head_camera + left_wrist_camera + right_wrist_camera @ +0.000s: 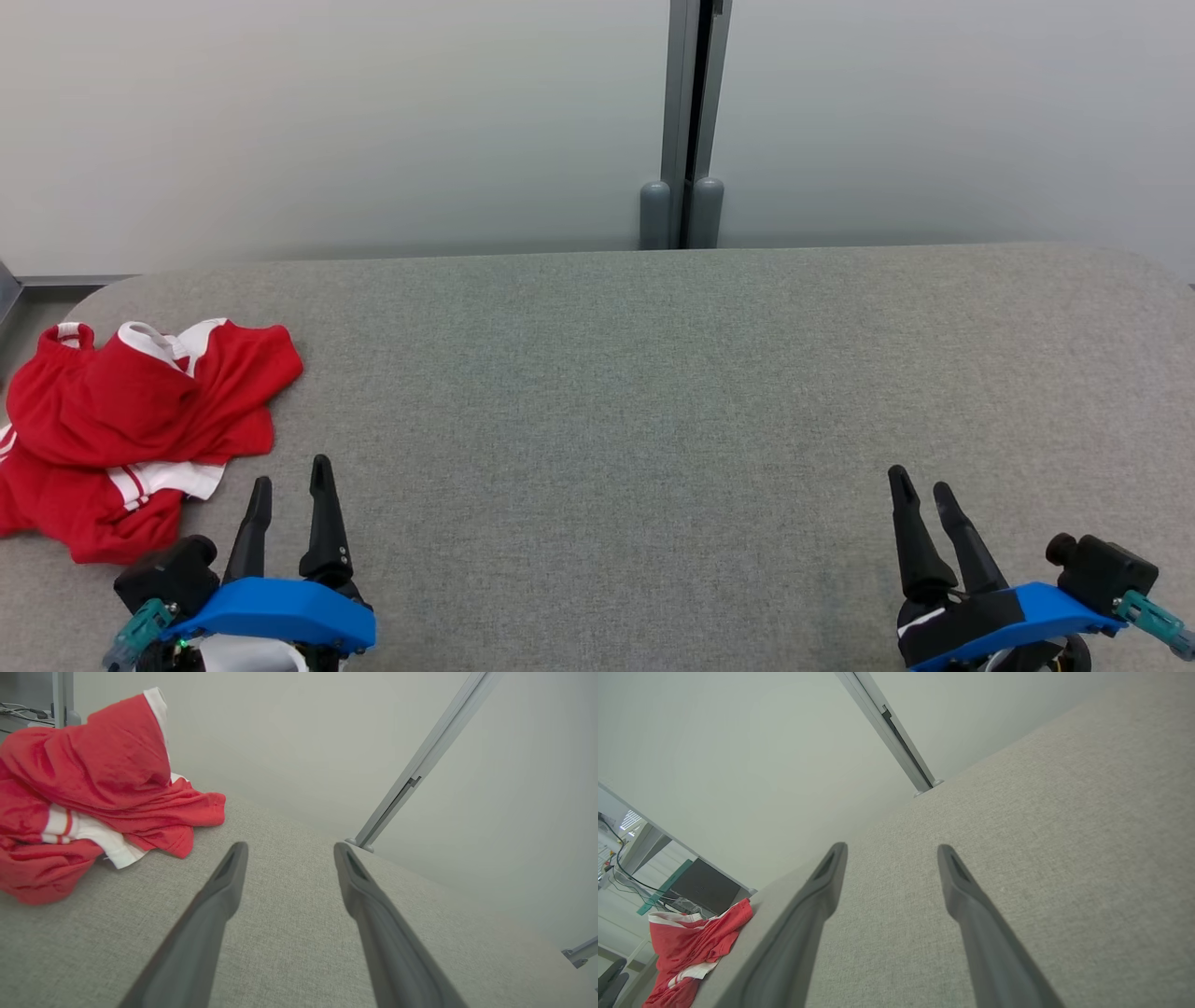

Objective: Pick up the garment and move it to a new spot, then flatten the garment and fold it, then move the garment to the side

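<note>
Garment [126, 420], red with white trim and striped red-and-white bands, lies crumpled in a loose heap at the left end of the grey fabric-covered table [607, 392], close to that end's rounded corner and reaching the left border of the head view. Its folds overlap one another, a white-edged opening stands uppermost at the far side of the heap, and a white striped panel shows at the near side. The left gripper [291, 474] hovers over the table's near edge, just beside the garment's near right margin but not touching it; its two dark fingers [219, 896] are spread wide with bare table between them and nothing held. In the left wrist view the garment [93, 788] sits up and to the left of the fingers, apart from both tips. The right gripper [920, 480] hangs near the table's right end, well apart from the garment, its fingers [971, 905] likewise spread wide and empty over bare fabric. In the right wrist view the garment [691, 947] appears small at the lower left, at the table's far end. Behind the table stands a pale wall [327, 121], divided by a grey vertical post [691, 121].
</note>
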Controlling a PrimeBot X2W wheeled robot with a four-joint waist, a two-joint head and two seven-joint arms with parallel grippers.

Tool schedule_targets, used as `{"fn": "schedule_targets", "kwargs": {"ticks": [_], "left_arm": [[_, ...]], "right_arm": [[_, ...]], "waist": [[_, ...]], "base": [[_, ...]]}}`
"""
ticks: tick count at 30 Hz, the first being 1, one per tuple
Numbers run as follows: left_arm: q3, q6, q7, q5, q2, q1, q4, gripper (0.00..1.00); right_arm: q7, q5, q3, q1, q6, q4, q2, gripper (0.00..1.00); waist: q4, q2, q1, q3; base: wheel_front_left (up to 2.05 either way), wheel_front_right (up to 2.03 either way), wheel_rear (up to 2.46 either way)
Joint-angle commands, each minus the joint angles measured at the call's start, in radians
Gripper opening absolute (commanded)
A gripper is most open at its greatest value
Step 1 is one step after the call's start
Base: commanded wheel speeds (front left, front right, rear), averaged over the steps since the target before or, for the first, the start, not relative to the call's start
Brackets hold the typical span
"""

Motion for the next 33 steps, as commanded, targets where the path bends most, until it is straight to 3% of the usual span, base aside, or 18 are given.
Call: {"fn": "schedule_targets", "kwargs": {"ticks": [1, 26, 33], "left_arm": [[-0.004, 0.001, -0.011, 0.03, 0.005, -0.019, -0.003, 1.0], [0.017, -0.016, -0.065, 0.224, 0.007, -0.014, 0.033, 1.0], [0.005, -0.022, -0.079, 0.275, 0.017, -0.021, 0.098, 1.0]], "right_arm": [[-0.012, -0.03, 0.005, -0.016, 0.002, -0.005, -0.009, 1.0], [-0.066, -0.252, 0.021, -0.017, 0.003, 0.029, -0.011, 1.0], [-0.081, -0.332, 0.023, -0.02, 0.003, 0.047, -0.011, 1.0]], "waist": [[0.001, 0.0, 0.0, 0.0], [0.011, 0.0, -0.0001, -0.005], [0.013, 0.0, -0.0001, -0.009]], "base": [[0.0, 0.0, 0.0], [0.0, 0.0, 0.0], [0.0, 0.0, 0.0]]}}
